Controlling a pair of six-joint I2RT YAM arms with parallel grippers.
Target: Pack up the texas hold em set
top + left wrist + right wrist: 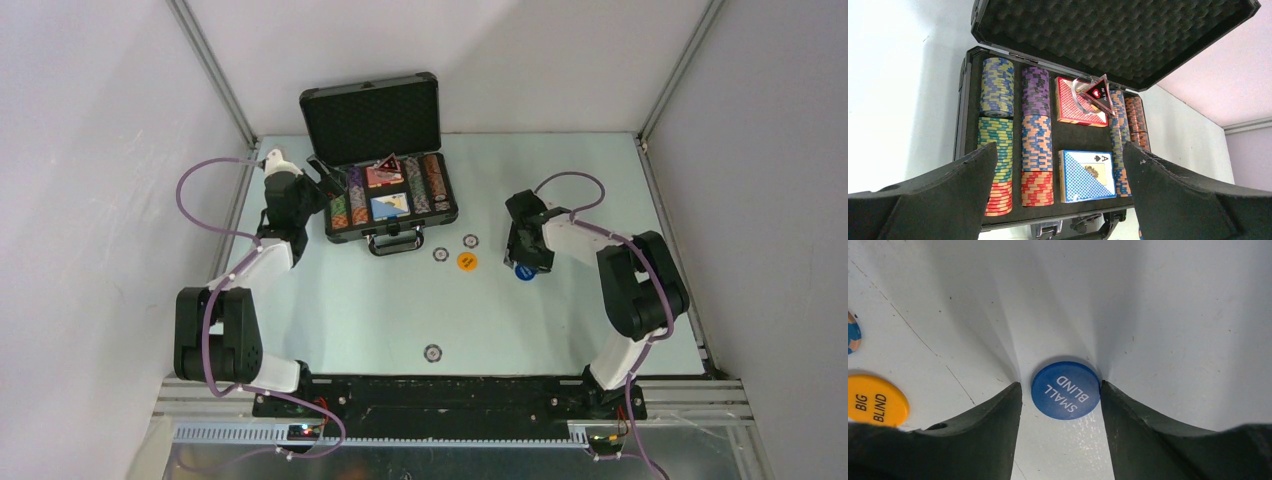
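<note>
The black briefcase [370, 115] of the texas hold em set stands open at the back, foam lid up. It holds rows of multicoloured chips [1036, 145], a red-patterned deck [1068, 102], a blue deck [1087, 175] and a dark triangular marker [1098, 92] on the red deck. My left gripper [322, 182] hangs open at the case's left side, nothing between its fingers. The blue "SMALL BLIND" button [1065, 390] lies flat on the table. My right gripper [1060, 386] stands open astride it, fingertips down at either side. The orange "BIG BLIND" button [467, 261] lies to its left.
Two loose chips [440, 254] [470, 240] lie to the right of the case handle [392, 242]. A third chip [432, 352] lies near the table's front edge. Metal frame posts and white walls close in the table [330, 310] on three sides.
</note>
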